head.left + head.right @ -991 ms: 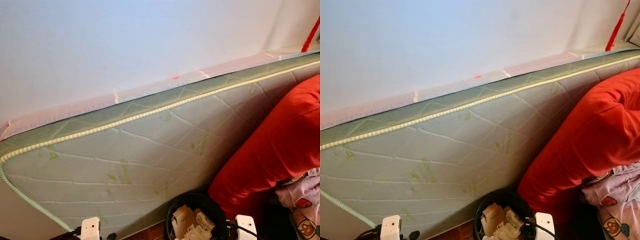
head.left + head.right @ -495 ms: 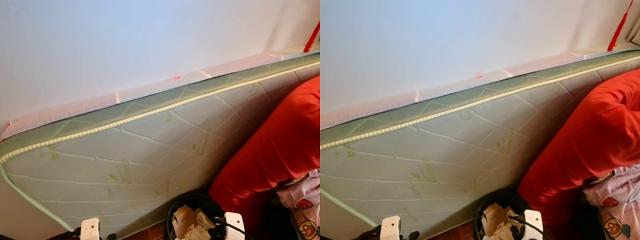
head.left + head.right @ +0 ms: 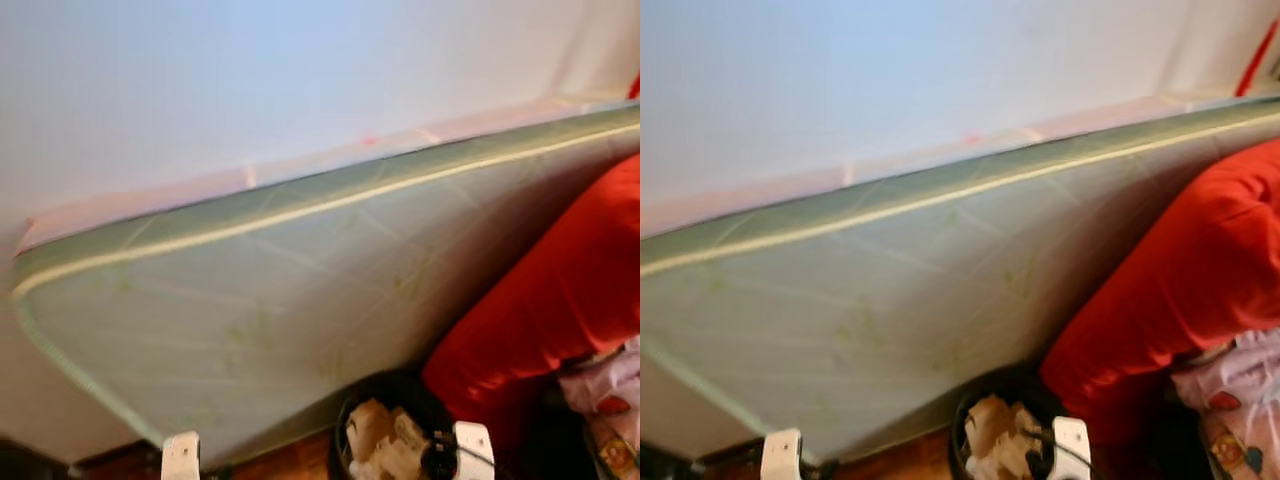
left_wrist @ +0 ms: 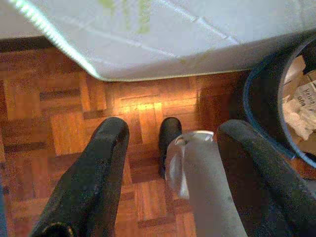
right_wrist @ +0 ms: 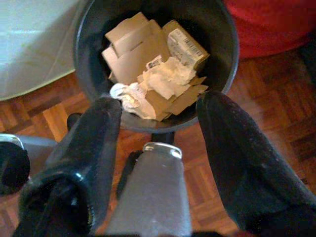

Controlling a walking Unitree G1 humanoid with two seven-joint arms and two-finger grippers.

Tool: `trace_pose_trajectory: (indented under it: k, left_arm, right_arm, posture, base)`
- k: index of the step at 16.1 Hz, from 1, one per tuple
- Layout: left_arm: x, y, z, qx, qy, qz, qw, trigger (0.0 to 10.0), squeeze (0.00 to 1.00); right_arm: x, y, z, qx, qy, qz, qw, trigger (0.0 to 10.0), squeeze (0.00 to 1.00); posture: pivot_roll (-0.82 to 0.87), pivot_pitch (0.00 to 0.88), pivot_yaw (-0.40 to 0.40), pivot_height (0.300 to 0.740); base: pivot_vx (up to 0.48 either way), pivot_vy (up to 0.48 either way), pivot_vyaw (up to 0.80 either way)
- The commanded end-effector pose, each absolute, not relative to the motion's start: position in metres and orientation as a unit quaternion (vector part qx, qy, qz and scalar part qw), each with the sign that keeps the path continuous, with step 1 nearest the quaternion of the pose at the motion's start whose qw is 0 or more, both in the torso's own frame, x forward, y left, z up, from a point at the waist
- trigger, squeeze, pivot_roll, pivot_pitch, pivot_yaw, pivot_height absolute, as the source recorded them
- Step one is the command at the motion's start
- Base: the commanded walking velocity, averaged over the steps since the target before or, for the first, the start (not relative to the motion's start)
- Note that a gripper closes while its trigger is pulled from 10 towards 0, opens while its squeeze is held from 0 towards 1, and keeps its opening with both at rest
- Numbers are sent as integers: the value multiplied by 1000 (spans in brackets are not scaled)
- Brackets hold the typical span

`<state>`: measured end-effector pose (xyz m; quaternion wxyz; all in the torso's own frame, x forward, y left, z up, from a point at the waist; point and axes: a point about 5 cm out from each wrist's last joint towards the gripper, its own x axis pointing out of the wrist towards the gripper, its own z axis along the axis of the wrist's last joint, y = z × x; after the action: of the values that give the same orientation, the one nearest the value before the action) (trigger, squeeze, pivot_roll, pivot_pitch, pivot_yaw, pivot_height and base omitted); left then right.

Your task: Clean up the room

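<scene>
Right gripper (image 5: 163, 123) has shifted over the bin (image 5: 89, 59); head views blur; fingers spread, empty.

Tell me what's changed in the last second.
The right end effector slid toward the robot's left, nearer the trash bin, open and empty. The head camera shifted and blurred. The left end effector, mattress and red cushion stayed put.

There was one mattress (image 3: 260, 300), one black bin (image 5: 153, 64) holding several cardboard scraps (image 5: 133, 49) and some crumpled paper (image 5: 163, 79), one red cushion (image 3: 560, 290), and one patterned cloth (image 3: 1235, 400).
</scene>
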<state>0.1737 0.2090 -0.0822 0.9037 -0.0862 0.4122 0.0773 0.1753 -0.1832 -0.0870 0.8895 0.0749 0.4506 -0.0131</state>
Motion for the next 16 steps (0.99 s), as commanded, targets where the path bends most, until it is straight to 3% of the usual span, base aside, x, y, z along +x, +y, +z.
trace_pose_trajectory:
  k: [1,10,16]
  left_arm:
    - [167,209,-85,-83,423,78,899,10000,0]
    - [166,209,-86,-82,425,75,898,10000,0]
    - [166,210,-86,-80,427,75,898,10000,0]
  right_arm:
    - [172,-183,-89,79,457,-14,886,10000,0]
    - [171,-184,-89,79,458,-14,886,10000,0]
    - [170,-185,-90,80,461,-19,884,10000,0]
  posture:
    - [120,15,-5,740]
    - [117,0,-2,740]
    - [116,0,0,740]
  base:
    - [-255,0,0]
    - [-255,0,0]
    - [0,0,0]
